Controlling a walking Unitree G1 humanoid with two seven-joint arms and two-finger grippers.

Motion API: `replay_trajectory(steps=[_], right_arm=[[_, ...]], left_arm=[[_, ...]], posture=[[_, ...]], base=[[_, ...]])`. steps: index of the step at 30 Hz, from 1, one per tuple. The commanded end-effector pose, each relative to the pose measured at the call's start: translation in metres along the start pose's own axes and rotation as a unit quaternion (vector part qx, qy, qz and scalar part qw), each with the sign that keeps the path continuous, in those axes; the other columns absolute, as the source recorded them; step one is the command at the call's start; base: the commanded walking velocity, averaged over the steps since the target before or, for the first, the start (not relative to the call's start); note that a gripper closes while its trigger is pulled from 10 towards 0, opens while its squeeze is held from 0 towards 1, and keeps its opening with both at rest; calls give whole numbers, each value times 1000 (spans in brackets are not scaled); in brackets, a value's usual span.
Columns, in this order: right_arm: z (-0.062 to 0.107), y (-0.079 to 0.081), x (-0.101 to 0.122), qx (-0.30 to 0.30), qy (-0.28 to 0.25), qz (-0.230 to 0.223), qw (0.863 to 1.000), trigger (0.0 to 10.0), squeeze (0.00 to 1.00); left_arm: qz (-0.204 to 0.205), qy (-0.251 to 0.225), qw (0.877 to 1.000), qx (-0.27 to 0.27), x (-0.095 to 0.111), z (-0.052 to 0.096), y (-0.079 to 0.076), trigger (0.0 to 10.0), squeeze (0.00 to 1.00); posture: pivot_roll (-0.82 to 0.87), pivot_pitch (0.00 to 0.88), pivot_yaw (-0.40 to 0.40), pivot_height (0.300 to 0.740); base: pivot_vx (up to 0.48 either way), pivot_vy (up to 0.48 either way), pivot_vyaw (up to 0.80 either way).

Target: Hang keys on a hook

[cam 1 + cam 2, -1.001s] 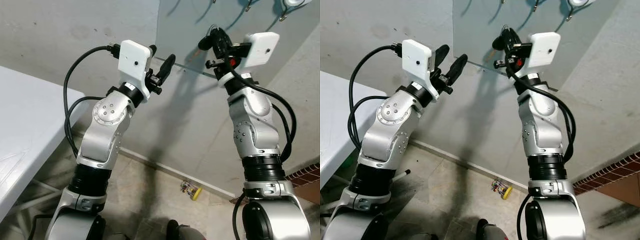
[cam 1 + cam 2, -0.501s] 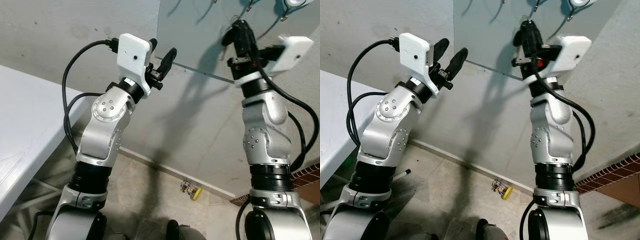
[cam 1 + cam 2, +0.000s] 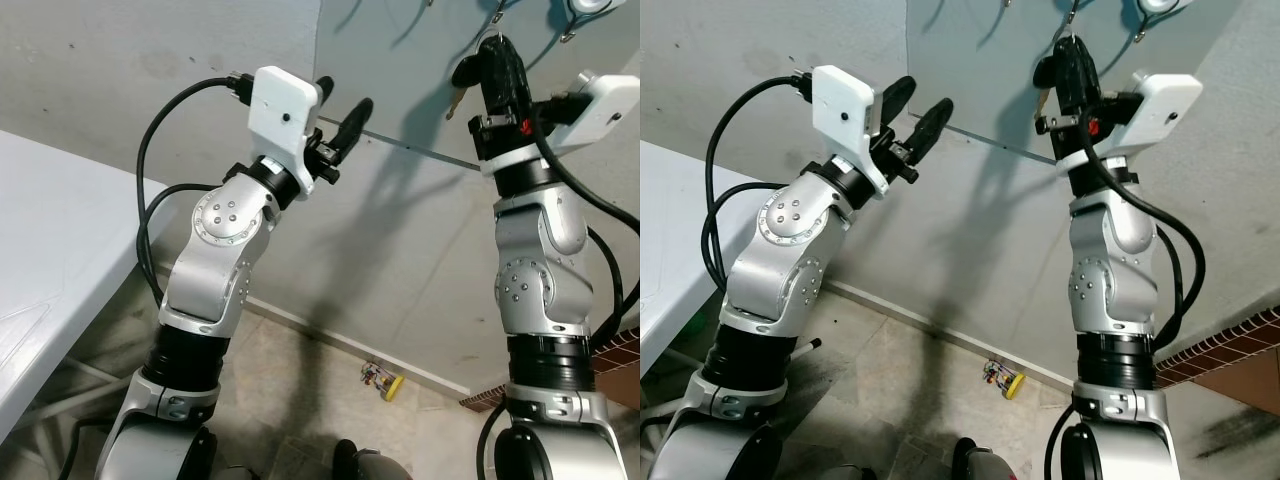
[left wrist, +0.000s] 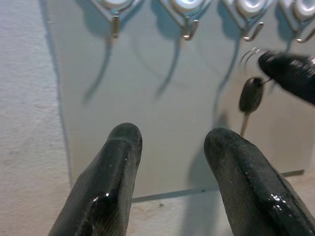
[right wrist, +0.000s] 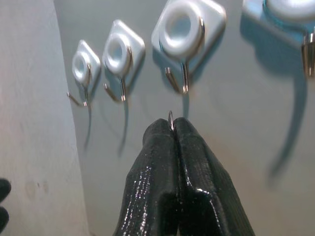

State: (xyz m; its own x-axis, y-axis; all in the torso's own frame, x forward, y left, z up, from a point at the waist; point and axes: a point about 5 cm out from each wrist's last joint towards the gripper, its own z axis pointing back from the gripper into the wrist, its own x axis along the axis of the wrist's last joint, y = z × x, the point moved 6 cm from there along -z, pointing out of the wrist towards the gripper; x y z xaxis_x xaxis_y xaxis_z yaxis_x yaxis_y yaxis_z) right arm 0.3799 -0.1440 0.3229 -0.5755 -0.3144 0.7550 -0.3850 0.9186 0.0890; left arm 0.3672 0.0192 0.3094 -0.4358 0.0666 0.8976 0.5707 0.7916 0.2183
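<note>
My right gripper (image 3: 496, 48) is raised against the grey wall panel (image 3: 400, 50) and is shut on a key ring (image 5: 171, 117). A black-headed key (image 4: 251, 95) dangles from that ring, also seen as the key (image 3: 461, 76) beside the fingers. A row of white-backed metal hooks (image 5: 182, 80) sits on the panel. The ring is just below one hook (image 4: 250, 32), apart from it. My left gripper (image 3: 345, 104) is held up to the left of the panel's lower edge, open with nothing between its fingers (image 4: 115, 167).
A white table (image 3: 50, 230) stands at my left. A small yellow object (image 3: 382, 380) lies on the floor by the wall's foot. Brickwork (image 3: 622, 348) shows at the lower right.
My right gripper has risen and swung right with the keys, up to the row of hooks. The left arm has shifted slightly right, still open.
</note>
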Motion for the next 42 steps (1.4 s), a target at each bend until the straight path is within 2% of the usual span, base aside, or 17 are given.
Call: replay_trajectory(steps=[1,8,15,29,37,42], right_arm=[[0,3,8,13,-11,6,1000,10000,0],[-4,8,21,23,-34,6,999,10000,0],[-10,8,33,24,-54,3,998,10000,0],[-18,5,41,18,-69,-8,997,10000,0],[-18,-5,36,-10,-65,-53,996,10000,0],[-5,-21,14,-56,-28,-107,992,10000,0]], left_arm=[[-4,-12,1000,-23,8,-1,-12,10000,0],[-4,-17,999,-34,12,-2,-17,10000,0],[-8,-17,999,-34,13,-2,-16,10000,0],[-11,-14,999,-29,12,-2,-13,10000,0],[-14,-12,1000,-23,12,-1,-10,10000,0],[-16,-11,1000,-21,12,-1,-8,10000,0]], posture=[[32,200,-35,740],[31,195,-34,740],[31,191,-35,740],[31,195,-36,740],[33,196,-37,740],[35,200,-34,740]], base=[[0,0,0],[0,0,0],[0,0,0],[0,0,0],[0,0,0],[0,0,0]])
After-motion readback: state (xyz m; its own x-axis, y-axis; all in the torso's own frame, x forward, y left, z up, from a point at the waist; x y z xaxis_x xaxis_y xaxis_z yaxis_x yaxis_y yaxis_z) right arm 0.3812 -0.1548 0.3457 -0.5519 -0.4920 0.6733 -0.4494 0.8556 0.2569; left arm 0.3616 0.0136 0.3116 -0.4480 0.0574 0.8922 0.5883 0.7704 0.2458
